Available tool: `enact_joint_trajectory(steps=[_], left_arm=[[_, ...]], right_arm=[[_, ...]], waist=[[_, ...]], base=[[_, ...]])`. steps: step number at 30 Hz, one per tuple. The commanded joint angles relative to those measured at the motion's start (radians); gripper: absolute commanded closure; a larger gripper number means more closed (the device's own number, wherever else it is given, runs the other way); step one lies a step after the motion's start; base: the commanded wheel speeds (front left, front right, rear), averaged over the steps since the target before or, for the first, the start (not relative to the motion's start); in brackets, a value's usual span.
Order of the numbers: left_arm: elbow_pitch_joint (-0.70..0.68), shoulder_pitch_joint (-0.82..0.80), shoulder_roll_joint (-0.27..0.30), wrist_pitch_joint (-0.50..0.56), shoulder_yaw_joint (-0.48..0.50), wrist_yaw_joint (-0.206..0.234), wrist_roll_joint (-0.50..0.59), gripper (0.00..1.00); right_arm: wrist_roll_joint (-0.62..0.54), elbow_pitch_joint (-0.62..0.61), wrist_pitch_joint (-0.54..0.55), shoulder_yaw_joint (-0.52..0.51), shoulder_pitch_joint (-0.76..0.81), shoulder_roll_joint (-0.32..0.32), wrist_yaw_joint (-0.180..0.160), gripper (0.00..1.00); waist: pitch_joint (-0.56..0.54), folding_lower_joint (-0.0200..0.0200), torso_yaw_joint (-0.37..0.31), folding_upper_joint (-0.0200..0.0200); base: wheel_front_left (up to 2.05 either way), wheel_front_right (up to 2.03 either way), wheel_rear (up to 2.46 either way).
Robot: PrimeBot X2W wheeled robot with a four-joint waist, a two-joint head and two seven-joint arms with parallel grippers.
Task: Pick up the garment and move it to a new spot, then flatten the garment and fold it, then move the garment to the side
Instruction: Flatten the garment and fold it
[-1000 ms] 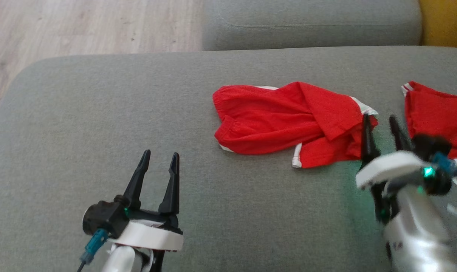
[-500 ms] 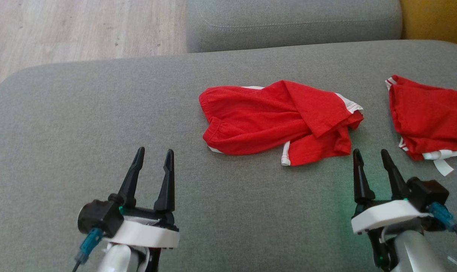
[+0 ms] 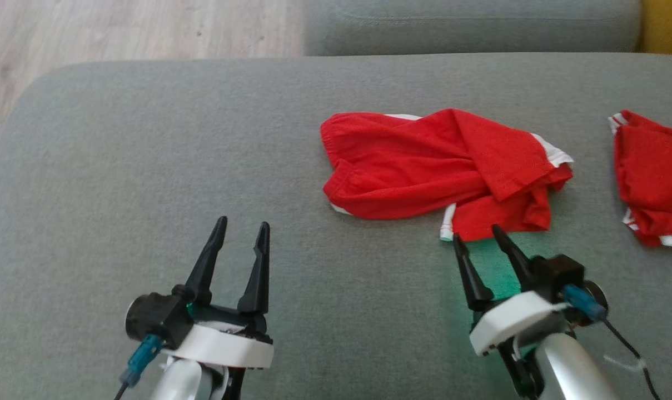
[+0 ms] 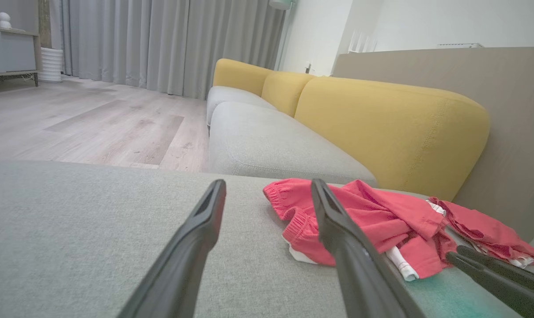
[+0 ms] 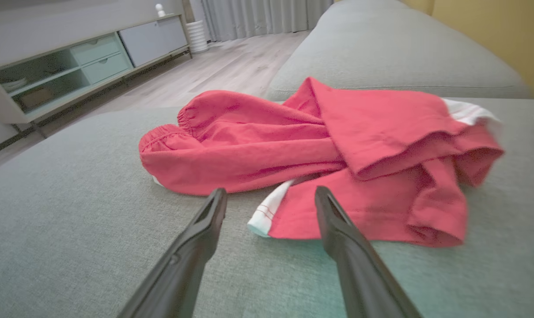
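Both empty, jaws spread wide: left gripper [image 3: 242,222], right gripper [image 3: 475,233]. Red shorts [image 3: 424,166] look limp and light, so I'd pinch the white-trimmed hem [image 3: 447,222].

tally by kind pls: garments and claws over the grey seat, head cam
Red garments: 2, the crumpled red garment mid-seat and the second red garment at the view's right edge.
Claws: 2, the left claw and the right claw, both open and holding nothing.
Total: 4
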Motion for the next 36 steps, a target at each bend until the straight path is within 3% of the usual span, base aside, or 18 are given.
enact_joint_trajectory(steps=[1,8,20,21,22,29,36], left_arm=[[-0.025,-0.046,0.000,-0.010,0.027,-0.001,-0.006,0.00],[-0.016,-0.060,0.000,-0.010,0.014,-0.002,-0.016,0.00],[-0.012,-0.054,0.000,-0.010,0.014,0.002,-0.023,0.00],[-0.012,-0.053,0.000,-0.010,0.013,0.002,-0.023,0.00],[-0.013,-0.052,0.000,-0.010,0.013,0.002,-0.023,0.00],[-0.013,-0.036,0.000,-0.010,0.022,0.003,-0.018,0.00],[-0.019,-0.014,0.000,-0.010,0.034,0.006,-0.019,0.00]], right_arm=[[-0.011,-0.019,0.004,0.028,-0.052,-0.003,-0.001,0.00],[-0.054,0.117,0.036,0.037,-0.127,-0.003,-0.001,0.00],[0.008,0.319,0.038,0.055,-0.208,-0.003,-0.001,0.00],[0.014,0.331,0.031,0.059,-0.212,-0.003,-0.001,0.54],[0.019,0.343,0.024,0.064,-0.216,-0.003,-0.001,1.00],[0.019,0.389,-0.033,0.057,-0.222,-0.003,-0.001,1.00],[-0.061,0.361,-0.061,-0.073,-0.148,-0.012,-0.001,1.00]], waist=[[0.008,0.0000,0.012,0.0000],[0.021,0.0000,0.058,0.0000],[0.012,0.0000,0.070,0.0000],[0.009,0.0000,0.067,0.0000],[0.007,0.0000,0.064,0.0000],[-0.019,0.0000,0.025,0.0000],[-0.051,0.0000,-0.024,0.0000]], base=[[0.00,0.00,0.00],[0.00,0.00,0.00],[0.00,0.00,0.00],[0.00,0.00,0.00],[0.00,0.00,0.00],[0.00,0.00,0.00],[0.00,0.00,0.00]])
